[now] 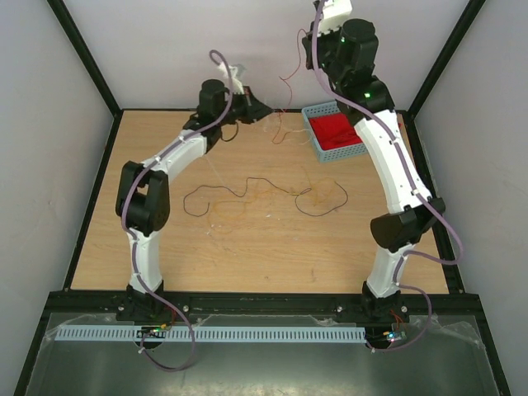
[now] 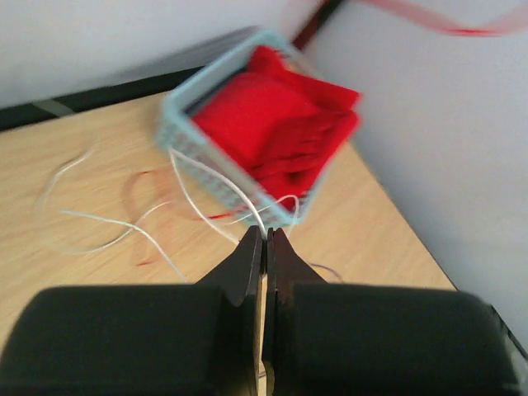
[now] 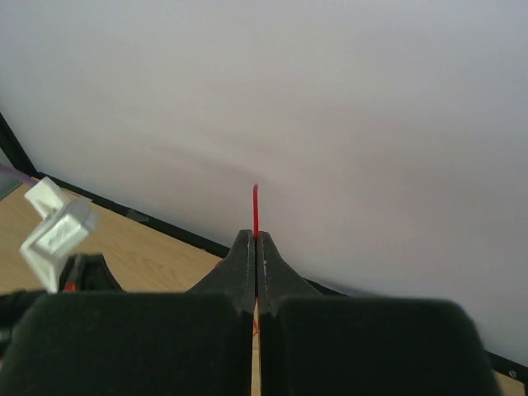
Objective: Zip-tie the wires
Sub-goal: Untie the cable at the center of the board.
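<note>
Separating, apparently: red wire (image 3: 256, 205) pinched high in the right gripper (image 3: 255, 239), thin white strand (image 2: 208, 188) pinched in the left gripper (image 2: 266, 237); next, draw them further apart and open the left

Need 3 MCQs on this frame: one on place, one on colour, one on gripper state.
1. Where does the blue basket stand?
A. near left corner
B. far right part of the table
C. table centre

2. What colour is the wire at the tip of the right gripper?
A. red
B. green
C. blue

3. How do the jaws of the left gripper stand?
A. wide open
B. shut on a thin white strand
C. shut on the basket's rim

Answers:
1 B: the top view shows it by the far right edge.
2 A: a red wire sticks up from the closed fingertips.
3 B: the fingers meet, and the white strand leads out from between them.
</note>
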### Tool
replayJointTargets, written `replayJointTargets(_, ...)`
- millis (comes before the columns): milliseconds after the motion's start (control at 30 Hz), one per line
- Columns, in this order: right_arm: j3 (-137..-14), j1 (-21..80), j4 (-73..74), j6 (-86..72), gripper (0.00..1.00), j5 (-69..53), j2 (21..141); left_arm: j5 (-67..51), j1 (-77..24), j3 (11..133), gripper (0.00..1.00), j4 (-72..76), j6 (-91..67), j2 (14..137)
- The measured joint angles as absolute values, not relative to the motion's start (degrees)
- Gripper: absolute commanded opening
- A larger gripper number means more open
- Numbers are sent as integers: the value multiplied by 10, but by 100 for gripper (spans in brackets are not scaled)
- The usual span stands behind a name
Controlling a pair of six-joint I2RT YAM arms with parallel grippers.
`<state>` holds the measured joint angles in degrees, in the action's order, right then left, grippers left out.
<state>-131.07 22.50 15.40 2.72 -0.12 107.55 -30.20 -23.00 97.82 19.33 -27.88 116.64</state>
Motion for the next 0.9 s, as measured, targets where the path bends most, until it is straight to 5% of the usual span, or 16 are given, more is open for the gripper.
replayJointTargets(367, -1249, 225, 156, 39, 0, 23, 981, -269, -135, 928, 2, 107, -293, 1209)
replayJointTargets(900, -1327, 225, 76, 0, 0, -80, 970, -254, -103, 810, 0, 52, -311, 1209)
